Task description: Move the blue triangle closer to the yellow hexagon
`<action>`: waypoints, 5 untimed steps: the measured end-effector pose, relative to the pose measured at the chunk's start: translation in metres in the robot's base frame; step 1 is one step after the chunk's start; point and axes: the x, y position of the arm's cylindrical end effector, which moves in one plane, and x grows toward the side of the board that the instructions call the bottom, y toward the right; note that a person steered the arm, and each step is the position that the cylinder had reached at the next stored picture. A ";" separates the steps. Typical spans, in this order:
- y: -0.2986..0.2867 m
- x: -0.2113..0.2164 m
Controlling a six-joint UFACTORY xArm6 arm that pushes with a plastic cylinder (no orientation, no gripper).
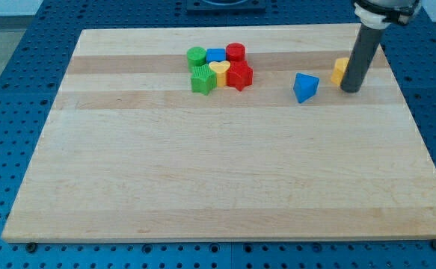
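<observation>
The pale wooden counter (pixel 225 187) fills most of the view, lying on a blue perforated surface (pixel 8 90), and most of its top is bare wood.

The dark rod (pixel 361 56) comes down from the view's top right, and my tip (pixel 351 90) rests on the counter near the right edge. This arm carries no end effector with jaws, so nothing here is apart, together or clamped; the rod simply ends in the tip.

A cluster of six blocks sits packed together near the top centre. In its back row stand a green cylinder (pixel 196 55), a blue cube (pixel 216 55) and a red cylinder (pixel 235 52). In front of them lie a green star-like block (pixel 202 79), a yellow heart (pixel 218 70) and a red star-like block (pixel 239 75).

The blue triangle (pixel 305 87) stands alone, right of the cluster and near my tip, on its left side.

The yellow hexagon (pixel 340 71) is partly hidden behind the rod, just beside the tip on its left. A small gap separates it from the blue triangle.
</observation>
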 end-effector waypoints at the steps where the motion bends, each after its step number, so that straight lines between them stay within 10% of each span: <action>1: 0.000 -0.041; 3: 0.000 -0.064; 5: 0.000 0.019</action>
